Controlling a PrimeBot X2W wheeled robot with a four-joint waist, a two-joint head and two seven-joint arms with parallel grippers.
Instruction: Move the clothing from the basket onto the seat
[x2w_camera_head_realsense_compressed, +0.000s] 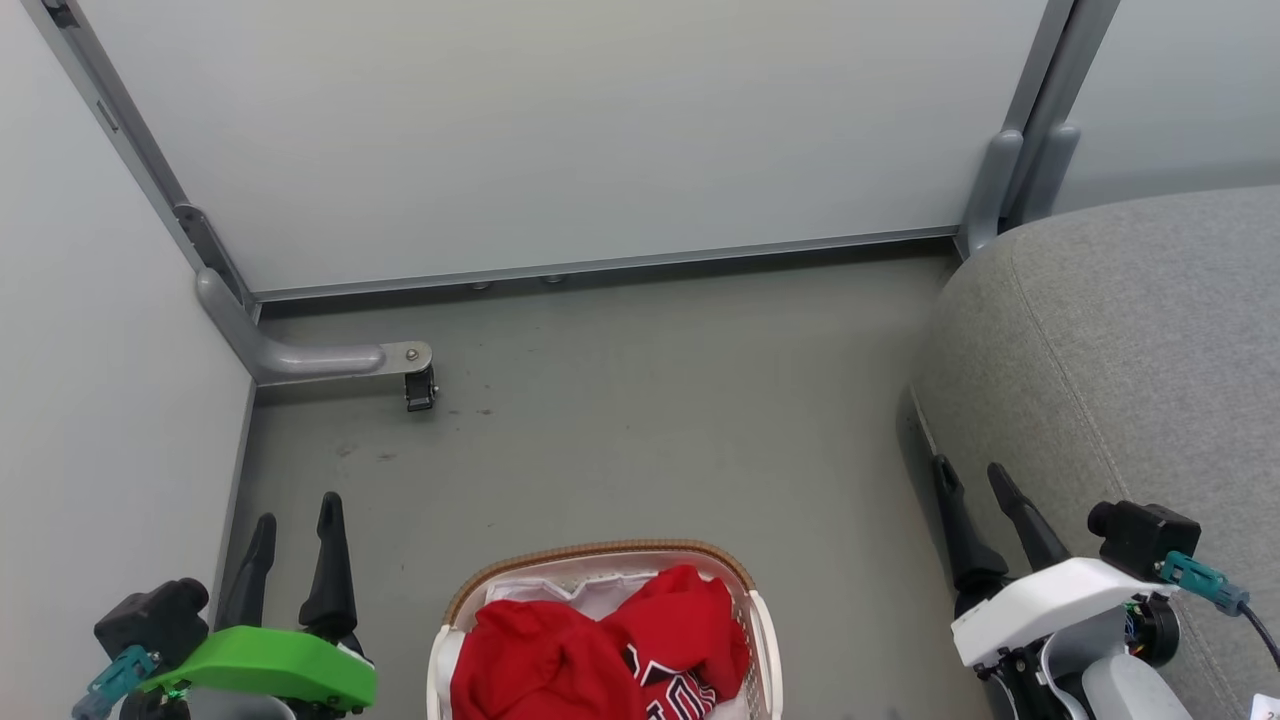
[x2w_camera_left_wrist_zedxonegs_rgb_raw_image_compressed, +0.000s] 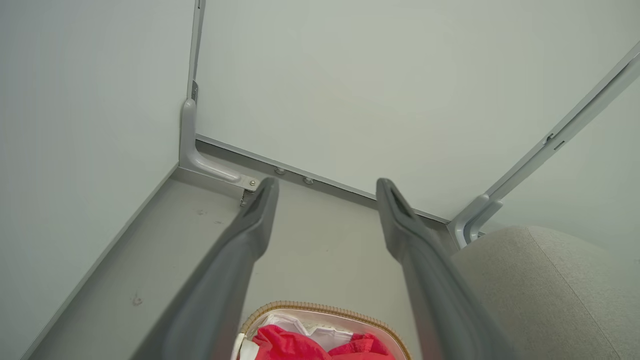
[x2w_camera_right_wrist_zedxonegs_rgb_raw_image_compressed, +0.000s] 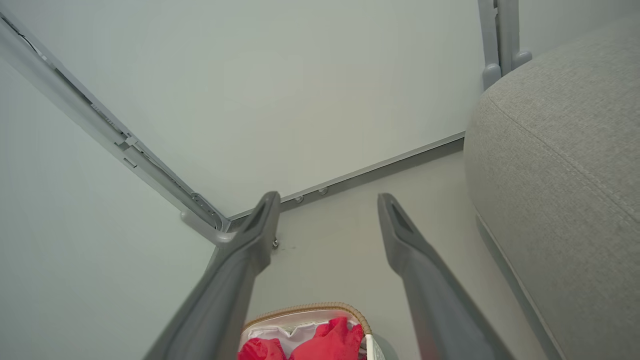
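The red clothing (x2w_camera_head_realsense_compressed: 600, 645) lies bunched in the white basket (x2w_camera_head_realsense_compressed: 762, 630) with its brown woven rim, at the bottom middle of the head view. The same red clothing (x2w_camera_left_wrist_zedxonegs_rgb_raw_image_compressed: 300, 345) sits low between the fingers in the left wrist view, and the clothing (x2w_camera_right_wrist_zedxonegs_rgb_raw_image_compressed: 320, 342) likewise in the right wrist view. The light-grey seat (x2w_camera_head_realsense_compressed: 1130, 380) fills the right side. My left gripper (x2w_camera_head_realsense_compressed: 297, 512) hangs open to the left of the basket, holding nothing. My right gripper (x2w_camera_head_realsense_compressed: 970, 470) is open too, right of the basket, close beside the seat's edge.
Pale partition walls (x2w_camera_head_realsense_compressed: 560, 130) close off the back and left. A grey metal foot with a caster (x2w_camera_head_realsense_compressed: 420, 385) juts onto the grey floor (x2w_camera_head_realsense_compressed: 650, 420) at the back left. Another partition post (x2w_camera_head_realsense_compressed: 1000, 180) stands behind the seat.
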